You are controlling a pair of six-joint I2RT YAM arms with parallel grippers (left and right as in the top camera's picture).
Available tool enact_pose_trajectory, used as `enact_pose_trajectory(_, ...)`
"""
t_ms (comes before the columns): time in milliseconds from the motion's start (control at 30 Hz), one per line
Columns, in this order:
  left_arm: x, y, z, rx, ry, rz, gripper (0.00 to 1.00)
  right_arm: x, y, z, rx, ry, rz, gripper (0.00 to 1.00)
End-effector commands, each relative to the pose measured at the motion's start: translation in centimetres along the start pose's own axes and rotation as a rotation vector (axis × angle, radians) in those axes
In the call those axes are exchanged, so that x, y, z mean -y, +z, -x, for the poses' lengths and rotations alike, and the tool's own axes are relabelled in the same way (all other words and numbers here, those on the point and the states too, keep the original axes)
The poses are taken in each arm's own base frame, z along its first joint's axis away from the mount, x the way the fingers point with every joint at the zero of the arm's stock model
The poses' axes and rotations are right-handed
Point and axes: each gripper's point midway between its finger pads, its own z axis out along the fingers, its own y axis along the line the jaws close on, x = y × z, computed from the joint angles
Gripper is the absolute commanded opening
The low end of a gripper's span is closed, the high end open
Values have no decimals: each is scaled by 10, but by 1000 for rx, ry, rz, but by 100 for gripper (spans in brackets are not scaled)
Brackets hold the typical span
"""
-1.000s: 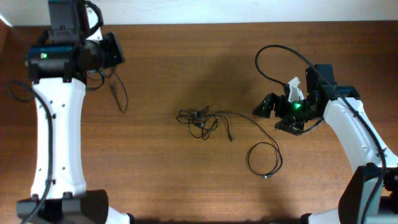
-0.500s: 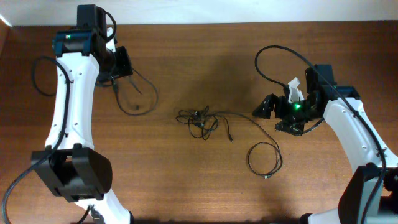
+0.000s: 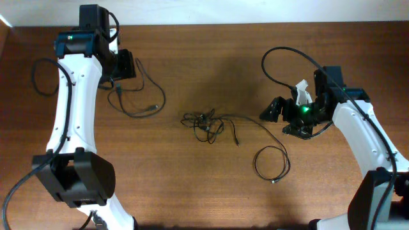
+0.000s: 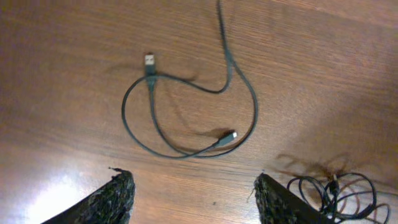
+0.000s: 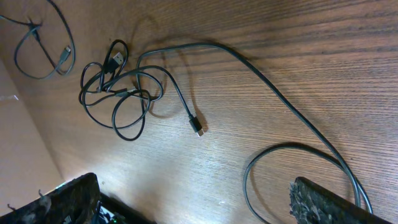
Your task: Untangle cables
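Sprawling over brown wood-grain table (image 3: 160,185), loose black cables (image 3: 206,121); pale wall (image 3: 223,10) beyond.

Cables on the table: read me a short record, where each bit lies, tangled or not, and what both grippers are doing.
free cable: lies alone in a loose loop near the left gripper, both plugs showing
knot: several thin cords bunched at the middle of the table
long cable: runs from the knot toward the right gripper, curls into a loop
left gripper: open, holding nothing
right gripper: open, holding nothing
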Motion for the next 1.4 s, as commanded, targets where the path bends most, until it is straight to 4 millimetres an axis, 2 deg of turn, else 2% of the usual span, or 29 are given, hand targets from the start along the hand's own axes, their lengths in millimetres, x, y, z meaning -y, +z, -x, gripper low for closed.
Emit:
enact_pose_trajectory(0,5,16,2,5,144,-38,65,0,1,1,1,-14,-8,98)
enact_pose_trajectory(100,9,40,7,16,165,-59,64,0,1,1,1,-14,-8,98)
enact_pose_trajectory(233,30,80,4,-22,244,-162,68,0,1,1,1,-14,-8,98)
enact_pose_trajectory(500,50,161,0,-68,278,-171,72,-1,1,2,4,-16,-7,98)
enact_pose_trajectory(600,48,178,4,-53,288,-130,72,-1,1,2,4,-16,-7,98)
enact_pose_trajectory(767,37,181,17,-7,292,-51,64,-1,1,3,10,-21,-6,98)
enact_pose_trajectory(967,25,181,24,17,287,23,45,-1,1,4,13,-23,-5,98)
enact_pose_trajectory(1033,26,180,25,19,266,22,43,-1,1,4,13,-23,-5,98)
enact_pose_trajectory(1367,30,148,47,101,209,15,35,-1,1,4,13,-23,-5,98)
